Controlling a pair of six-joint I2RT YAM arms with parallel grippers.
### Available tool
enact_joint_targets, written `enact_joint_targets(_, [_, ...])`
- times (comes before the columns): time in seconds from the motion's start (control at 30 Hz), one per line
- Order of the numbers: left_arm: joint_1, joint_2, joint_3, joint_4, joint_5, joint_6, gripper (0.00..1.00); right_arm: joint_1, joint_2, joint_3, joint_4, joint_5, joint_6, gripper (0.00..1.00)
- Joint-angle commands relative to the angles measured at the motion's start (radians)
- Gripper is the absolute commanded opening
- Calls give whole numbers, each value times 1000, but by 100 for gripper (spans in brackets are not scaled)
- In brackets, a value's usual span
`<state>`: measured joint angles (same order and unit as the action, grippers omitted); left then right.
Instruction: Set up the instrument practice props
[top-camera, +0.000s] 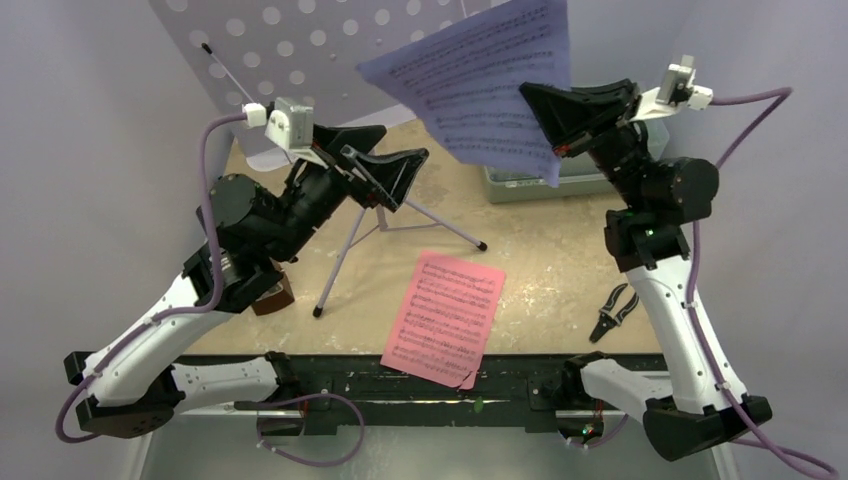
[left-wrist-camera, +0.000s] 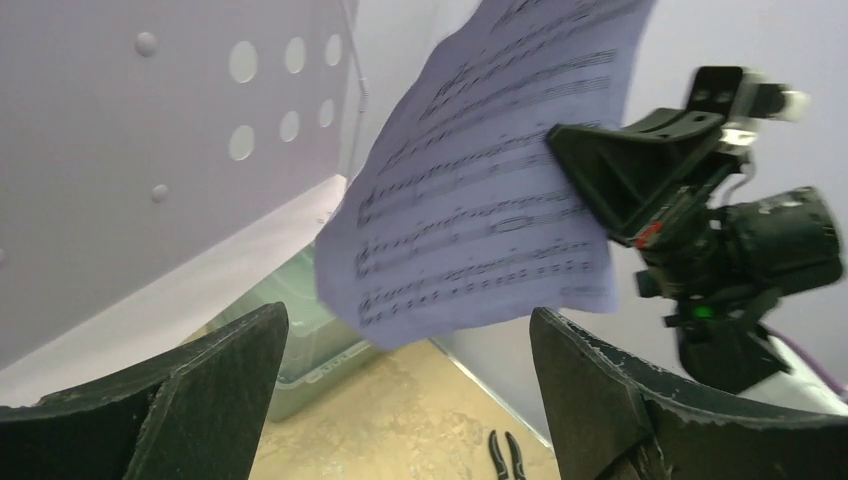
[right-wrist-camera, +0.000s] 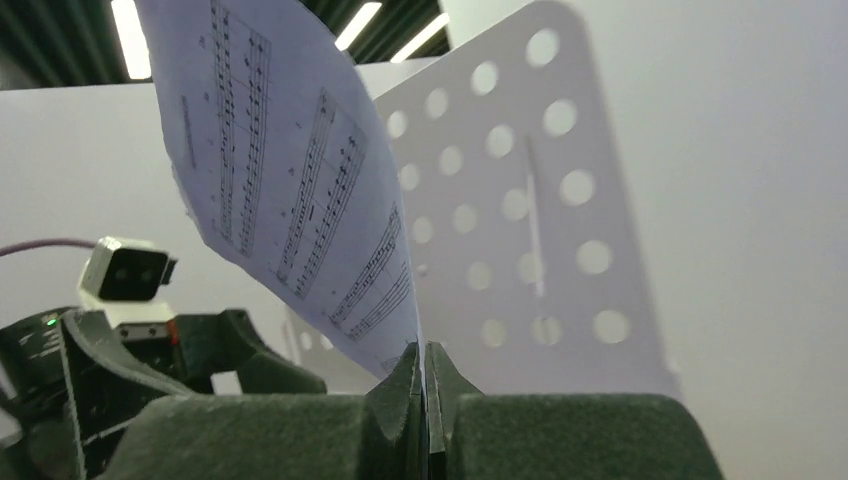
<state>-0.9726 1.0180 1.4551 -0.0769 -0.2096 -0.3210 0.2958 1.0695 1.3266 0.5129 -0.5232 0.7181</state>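
Observation:
The lavender perforated music stand (top-camera: 300, 50) stands at the back left on thin tripod legs (top-camera: 345, 255). My right gripper (top-camera: 545, 110) is shut on the edge of the pale-blue music sheet (top-camera: 485, 85) and holds it high in the air, right of the stand. In the right wrist view the sheet (right-wrist-camera: 290, 180) rises from between the closed jaws (right-wrist-camera: 424, 365), with the stand (right-wrist-camera: 530, 220) behind. My left gripper (top-camera: 395, 170) is open and empty, in front of the stand; the sheet (left-wrist-camera: 480, 190) hangs ahead of it. The pink music sheet (top-camera: 445, 315) lies flat near the front edge. A brown object (top-camera: 272, 295), likely the metronome, is mostly hidden under the left arm.
A translucent green lidded box (top-camera: 530, 185) sits at the back right, partly behind the raised sheet. Small black pliers (top-camera: 612, 312) lie on the table near the right arm. Grey walls close in on the left, back and right.

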Motion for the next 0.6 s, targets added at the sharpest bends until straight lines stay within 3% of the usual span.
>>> enact_joint_targets(0.0, [3, 55, 105, -100, -156, 7, 92, -74, -11, 100, -138, 88, -89, 0])
enact_joint_targets(0.23, [3, 234, 322, -165, -129, 40, 92, -202, 47, 202, -207, 108, -65, 0])
enact_joint_targets(0.57, [3, 431, 499, -110, -237, 52, 80, -365, 167, 208, -75, 3, 248, 0])
